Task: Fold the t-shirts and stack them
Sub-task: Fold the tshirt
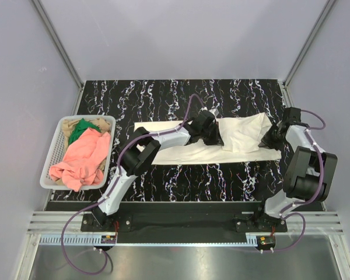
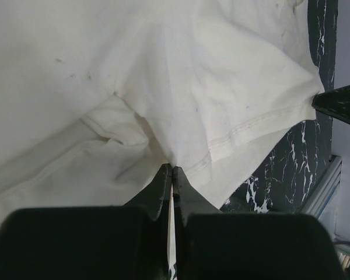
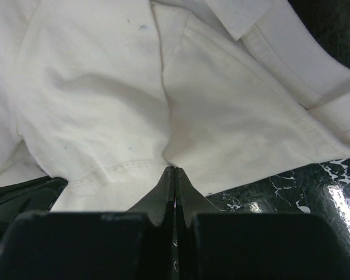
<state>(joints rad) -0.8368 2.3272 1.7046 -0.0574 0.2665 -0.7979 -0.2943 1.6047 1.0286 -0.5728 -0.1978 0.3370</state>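
Bright, even overhead light, soft shadows.
Desk (image 3: 338, 204) glare at lower right; close fingers (image 3: 160, 195) dark and blurred.

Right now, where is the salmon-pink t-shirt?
The salmon-pink t-shirt lies in the white mesh basket at the table's left edge in the top view, the green t-shirt just beyond it, left of the cream-white t-shirt.

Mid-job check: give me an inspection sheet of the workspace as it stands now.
Surface: black marbled table, white veining.
Job's things: cream-white t-shirt spread at centre, rumpled; salmon-pink t-shirt, green t-shirt and tan t-shirt heaped in the white mesh basket at left.
Clutter: nothing seen.
Grippers: left gripper and right gripper both shut on the cream-white t-shirt's edges.
Cables: purple cables loop along both arms.
Surroundings: grey walls, metal frame posts.
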